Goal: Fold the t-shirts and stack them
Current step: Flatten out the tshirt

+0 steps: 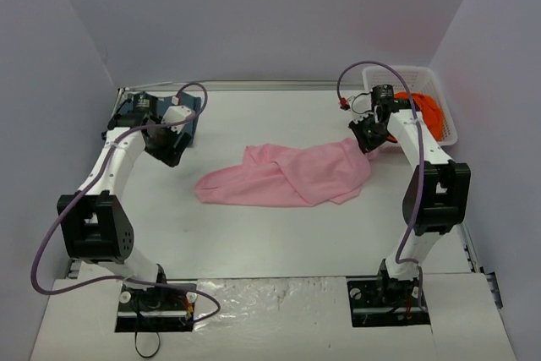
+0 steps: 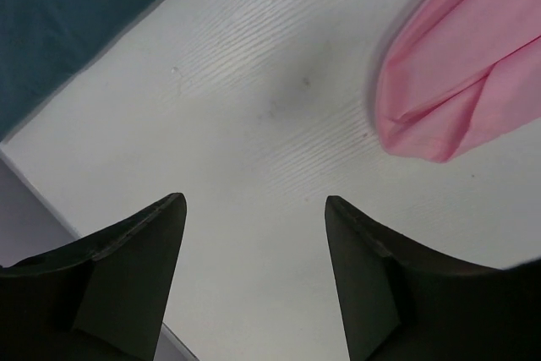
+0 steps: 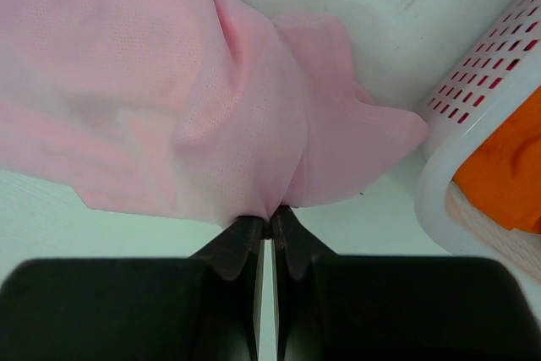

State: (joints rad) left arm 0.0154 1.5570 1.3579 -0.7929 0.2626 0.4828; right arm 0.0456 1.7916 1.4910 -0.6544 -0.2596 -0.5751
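The right fingers (image 3: 239, 247) are pinching a bunched edge of the pink t-shirt (image 1: 287, 177), which is lying crumpled mid table (image 1: 254, 234). The left fingers (image 2: 139, 251) are hanging apart, empty, near the teal t-shirt (image 2: 59, 14).

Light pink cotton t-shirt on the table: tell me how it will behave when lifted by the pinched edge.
The light pink cotton t-shirt will probably hang limp and drape, since it lies in soft folds. It looks light: the right gripper holds a bunched edge with only its fingertips. Pushed across the white table, it would likely crumple rather than slide flat.
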